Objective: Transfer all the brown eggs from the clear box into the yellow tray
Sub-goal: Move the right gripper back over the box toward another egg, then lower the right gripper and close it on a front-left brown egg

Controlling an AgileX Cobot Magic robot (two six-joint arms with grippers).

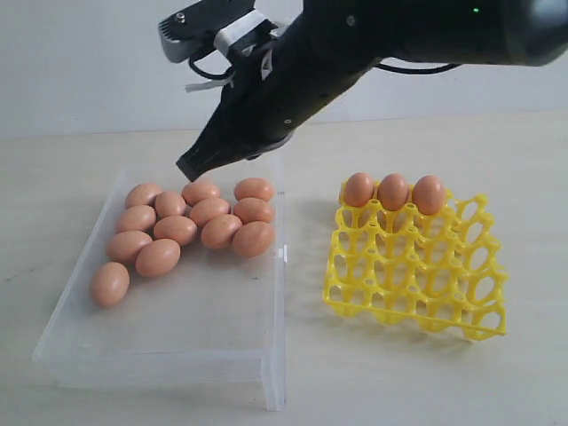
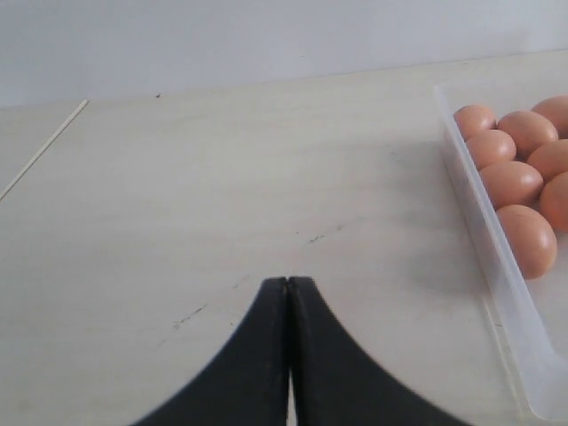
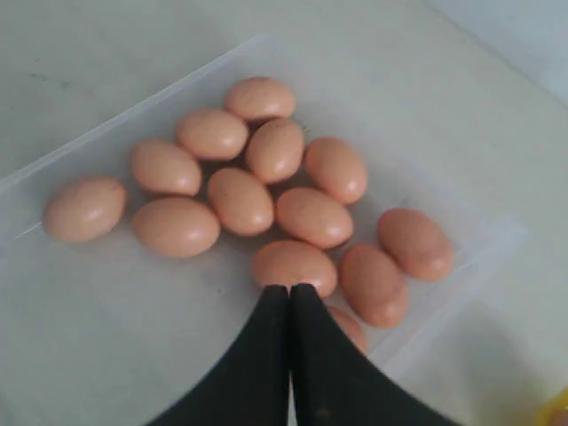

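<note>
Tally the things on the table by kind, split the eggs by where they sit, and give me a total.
Smooth brown oval eggs in the clear rectangular plastic box: 13
Brown eggs in the yellow plastic lattice tray: 3
Clear box: 1
Yellow tray: 1
Total: 18 things, 16 of them eggs

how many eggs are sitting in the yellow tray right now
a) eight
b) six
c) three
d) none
c: three brown eggs stand side by side in the far row of the yellow tray, and every other cup in it is empty.
</note>
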